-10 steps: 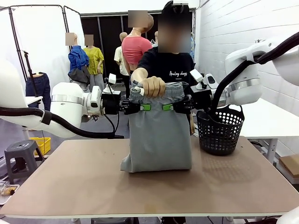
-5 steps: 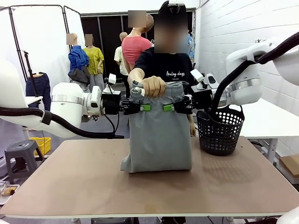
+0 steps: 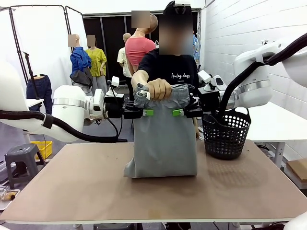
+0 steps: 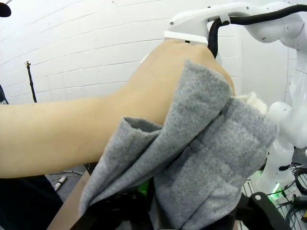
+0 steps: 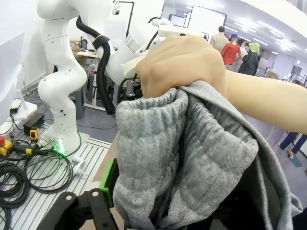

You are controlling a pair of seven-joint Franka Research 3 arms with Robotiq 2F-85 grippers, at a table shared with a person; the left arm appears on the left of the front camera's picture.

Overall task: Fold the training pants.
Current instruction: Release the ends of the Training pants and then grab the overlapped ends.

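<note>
The training pants (image 3: 163, 143) are light grey and hang folded in front of the person, their lower fold resting on the table (image 3: 96, 182). The person's hand (image 3: 157, 89) grips the bunched waistband from above. My left gripper (image 3: 144, 113) and right gripper (image 3: 181, 113) flank the cloth just under that hand, green pads facing inward, both jaws spread open. In the left wrist view the grey cloth (image 4: 206, 158) drapes between my dark fingers below the person's forearm (image 4: 72, 139). In the right wrist view the waistband (image 5: 192, 158) lies beside my green pad (image 5: 109, 181).
A black mesh basket (image 3: 225, 136) stands at the table's right rear, close to my right arm. A grey stool (image 3: 21, 158) and a yellow crate (image 3: 42, 147) sit on the floor at the left.
Both grippers have opened off the waistband, their green pads shifting outward. The person's hand still holds the top of the pants, which hang as before.
</note>
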